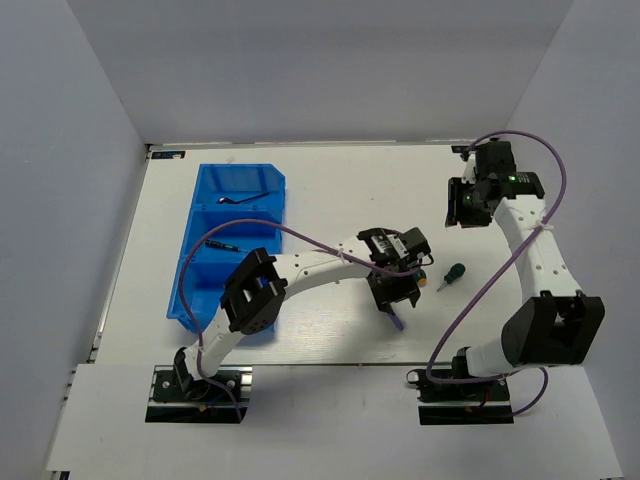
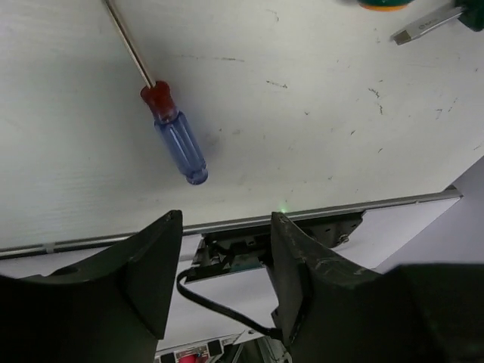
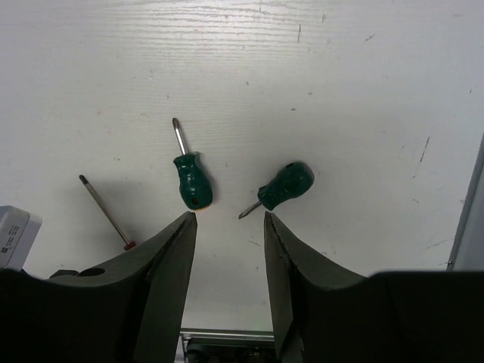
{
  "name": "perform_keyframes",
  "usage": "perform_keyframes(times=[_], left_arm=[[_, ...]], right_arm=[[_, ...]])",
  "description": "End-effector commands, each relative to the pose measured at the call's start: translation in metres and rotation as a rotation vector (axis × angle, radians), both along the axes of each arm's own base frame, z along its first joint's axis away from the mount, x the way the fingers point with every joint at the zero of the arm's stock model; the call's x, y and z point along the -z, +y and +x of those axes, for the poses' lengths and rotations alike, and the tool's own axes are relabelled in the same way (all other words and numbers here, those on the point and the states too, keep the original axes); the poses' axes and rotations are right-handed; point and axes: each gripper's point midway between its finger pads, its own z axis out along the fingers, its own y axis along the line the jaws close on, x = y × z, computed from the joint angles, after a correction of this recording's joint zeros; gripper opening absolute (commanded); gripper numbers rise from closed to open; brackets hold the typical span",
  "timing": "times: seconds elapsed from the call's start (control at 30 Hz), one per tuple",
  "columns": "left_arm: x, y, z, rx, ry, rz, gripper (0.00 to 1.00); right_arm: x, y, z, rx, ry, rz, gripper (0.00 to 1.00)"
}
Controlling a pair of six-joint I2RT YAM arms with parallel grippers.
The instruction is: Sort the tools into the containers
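Left pincer is spread, holding nothing, over the middle of the worktop. The blue-handled screwdriver lies flat just off its tips, handle end toward it and shaft slanting away, so I'd guess a small sideways shift. Right pincer, also spread and empty, is way off at the far right.

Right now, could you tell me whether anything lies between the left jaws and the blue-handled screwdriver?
Nothing visible does. In the left wrist view only bare table separates the open left jaws from the blue-handled screwdriver, which lies flat ahead of them.
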Motion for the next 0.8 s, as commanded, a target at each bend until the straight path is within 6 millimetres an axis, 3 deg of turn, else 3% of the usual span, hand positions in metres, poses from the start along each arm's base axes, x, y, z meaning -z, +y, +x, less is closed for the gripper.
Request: perform_keyframes(times=[0.0, 0.07, 0.3, 0.63, 0.7, 0.77], left_arm=[[-0.022, 0.009, 0.001, -0.042, -0.018, 0.058, 0.6], [-0.006, 0.017, -0.008, -0.031, 0.009, 0.124, 0.59], [0.035, 0.028, -0.006, -0.03, 0.008, 0.206, 0.59], [0.066, 0.021, -0.001, -0.021, 0.003, 0.227, 0.59], [0.074, 0.023, 0.0, -0.014, -0.002, 0.246, 0.51], [0.079, 0.027, -0.002, -0.013, 0.007, 0.267, 0.36]], right_arm=[[-0.008, 0.005, -0.007, 0.019, -0.032, 0.075, 0.47], [-0.004, 0.005, -0.01, 0.028, -0.02, 0.092, 0.47], [-0.002, 0.006, -0.02, 0.03, -0.023, 0.128, 0.47], [0.018, 0.002, -0.041, 0.076, 0.015, 0.173, 0.47], [0.022, 0.002, -0.047, 0.081, 0.026, 0.177, 0.47], [0.023, 0.002, -0.05, 0.088, 0.027, 0.178, 0.47]])
